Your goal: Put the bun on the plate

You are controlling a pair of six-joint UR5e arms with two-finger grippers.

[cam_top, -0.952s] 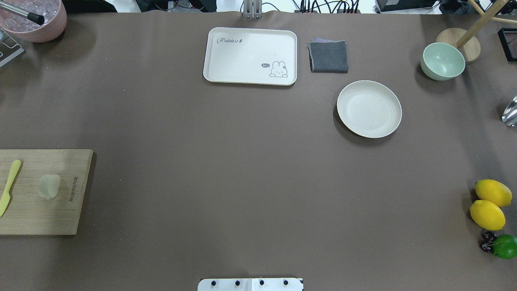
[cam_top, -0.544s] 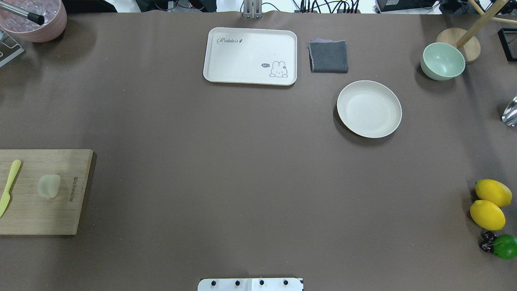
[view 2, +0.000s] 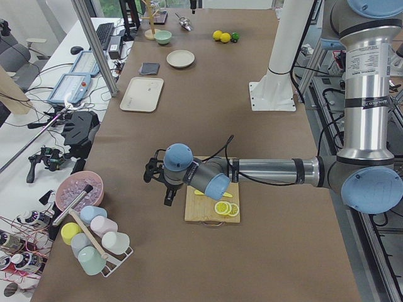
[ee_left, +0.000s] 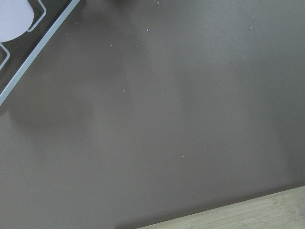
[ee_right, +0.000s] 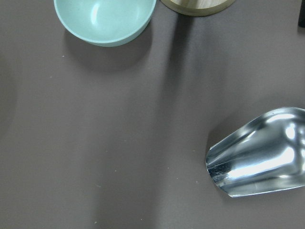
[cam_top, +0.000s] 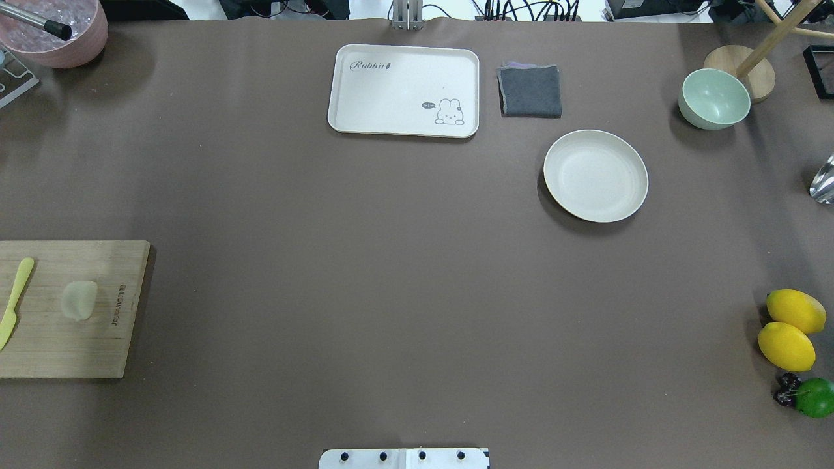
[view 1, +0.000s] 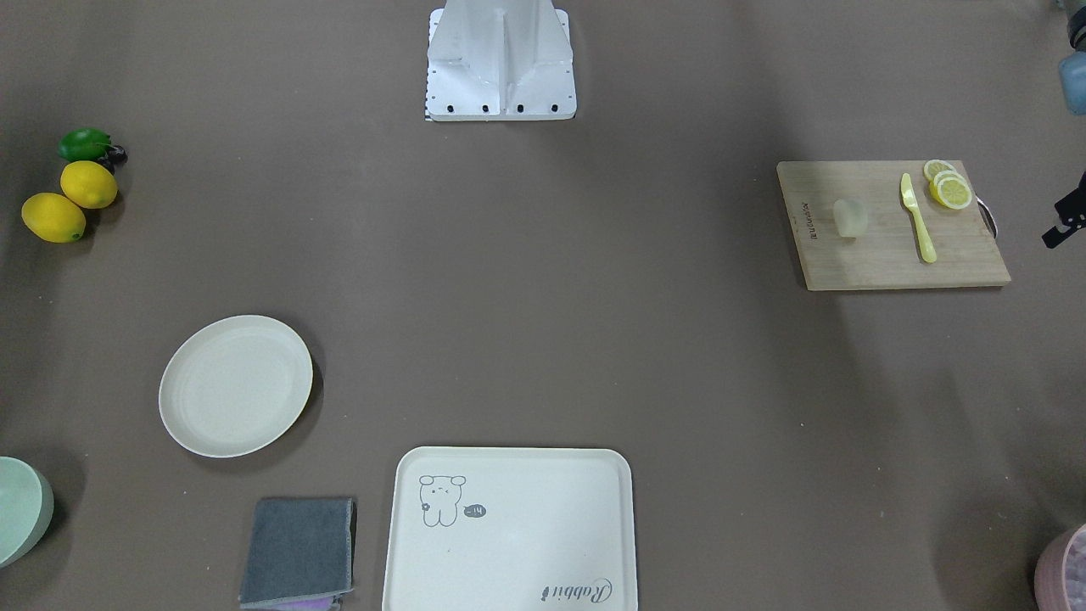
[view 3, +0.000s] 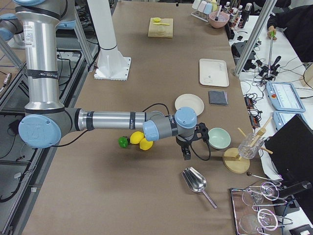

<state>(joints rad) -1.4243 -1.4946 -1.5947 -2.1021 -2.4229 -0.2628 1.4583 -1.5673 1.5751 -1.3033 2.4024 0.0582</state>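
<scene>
The bun is a small pale lump lying on a wooden cutting board at the table's left edge. Far from it, on the right half of the table, the round cream plate holds nothing. My left gripper hangs over the bare table just beyond the board's outer side, and a black bit of it shows at the front view's edge; it is open. My right gripper hovers between the green bowl and the metal scoop, and it is open.
On the board lie a yellow knife and lemon slices. A cream tray and a grey cloth sit at the far side. A green bowl, two lemons, a lime and a metal scoop line the right edge.
</scene>
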